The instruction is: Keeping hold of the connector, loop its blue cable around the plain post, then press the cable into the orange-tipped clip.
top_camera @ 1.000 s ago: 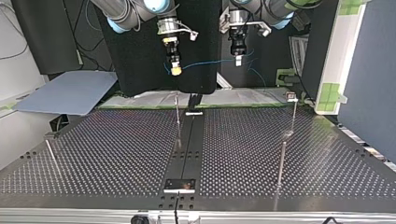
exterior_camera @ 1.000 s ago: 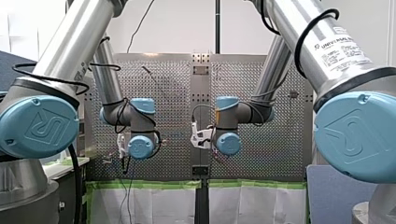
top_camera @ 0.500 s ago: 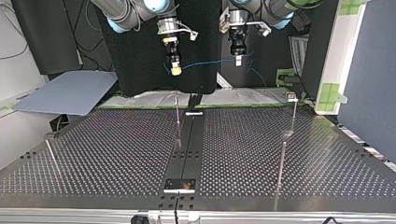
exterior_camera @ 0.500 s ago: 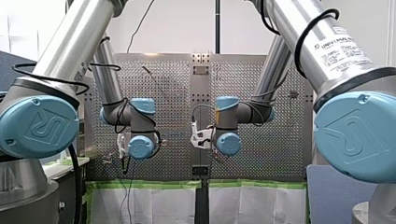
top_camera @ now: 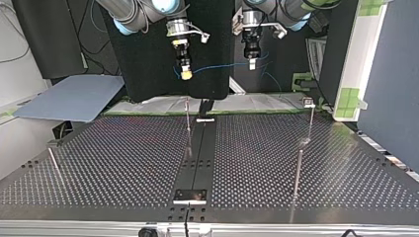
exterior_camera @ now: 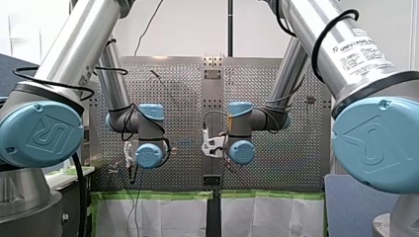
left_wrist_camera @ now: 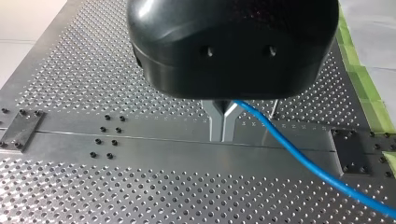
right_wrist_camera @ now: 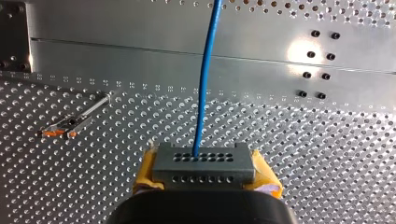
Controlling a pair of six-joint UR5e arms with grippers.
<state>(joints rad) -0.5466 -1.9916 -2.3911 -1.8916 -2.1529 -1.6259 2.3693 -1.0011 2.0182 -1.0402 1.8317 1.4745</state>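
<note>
Connector sits clamped in my right gripper, well above the table, while my left gripper has its metal fingers pinched shut, seemingly on the blue cable. Nothing is looped or pressed into the orange-tipped clip yet, so all the routing is left to do, and which slim rod is the plain post I can't tell.
</note>
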